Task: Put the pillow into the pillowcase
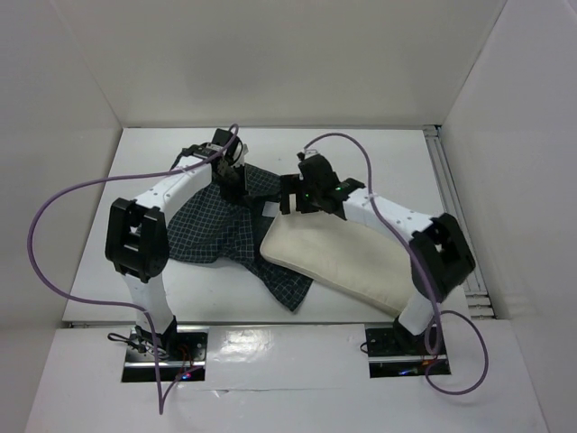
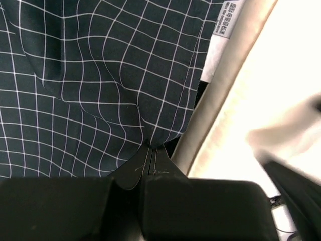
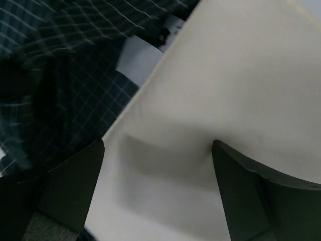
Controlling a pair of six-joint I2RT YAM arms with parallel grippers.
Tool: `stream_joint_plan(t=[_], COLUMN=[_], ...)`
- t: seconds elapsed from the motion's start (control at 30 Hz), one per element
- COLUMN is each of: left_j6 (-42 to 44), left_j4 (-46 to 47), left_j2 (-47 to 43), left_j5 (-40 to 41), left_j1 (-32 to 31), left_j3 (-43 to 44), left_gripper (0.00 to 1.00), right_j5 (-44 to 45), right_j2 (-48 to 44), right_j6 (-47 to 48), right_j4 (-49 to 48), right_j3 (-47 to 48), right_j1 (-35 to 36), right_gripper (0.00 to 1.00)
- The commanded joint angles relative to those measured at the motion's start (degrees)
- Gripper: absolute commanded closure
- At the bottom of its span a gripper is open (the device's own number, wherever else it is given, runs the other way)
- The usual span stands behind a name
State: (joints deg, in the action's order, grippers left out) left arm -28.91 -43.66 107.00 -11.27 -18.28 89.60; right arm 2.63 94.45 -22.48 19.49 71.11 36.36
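Right of table centre: pillow point(image 1: 335, 262) lies flat and slantwise, its left end resting on the pillowcase point(image 1: 215, 230). Pillowcase is rumpled and spread to the left, with one corner poking out under the pillow's near edge. Left gripper point(image 2: 150, 150) has its jaws pinched together on a fold of pillowcase cloth, beside the pillow's edge. Right gripper point(image 3: 158, 145) is over the pillow's far-left end, jaws spread wide, holding nothing. White table point(image 1: 180, 302) beneath.
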Motion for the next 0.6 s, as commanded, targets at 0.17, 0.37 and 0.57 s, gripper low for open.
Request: stream_joint_plan(t=[0.17,0.37,0.57], left_j6=[-0.63,-0.63,-0.63], left_j4=[1.65,1.65,2.17], left_j2=[-2.41,-2.41,-3.03], left_j5=[-2.18,-2.18,-2.18], left_j1=[-0.17,-0.17,-0.17], left_j3=[-1.18,-1.18,-1.18], left_gripper=[1.00,1.00,1.00], right_j5=[1.23,-0.77,-4.38], right_j2=[6.27,-5.05,-12.27], right_j6=[-10.39,-3.11,3.84], right_j4=[-9.64,-9.90,-1.38], right_j3=[-5.99,-9.49,-10.99], right_j1=[-1.29,-1.29,3.89], right_gripper=[1.00,1.00,1.00])
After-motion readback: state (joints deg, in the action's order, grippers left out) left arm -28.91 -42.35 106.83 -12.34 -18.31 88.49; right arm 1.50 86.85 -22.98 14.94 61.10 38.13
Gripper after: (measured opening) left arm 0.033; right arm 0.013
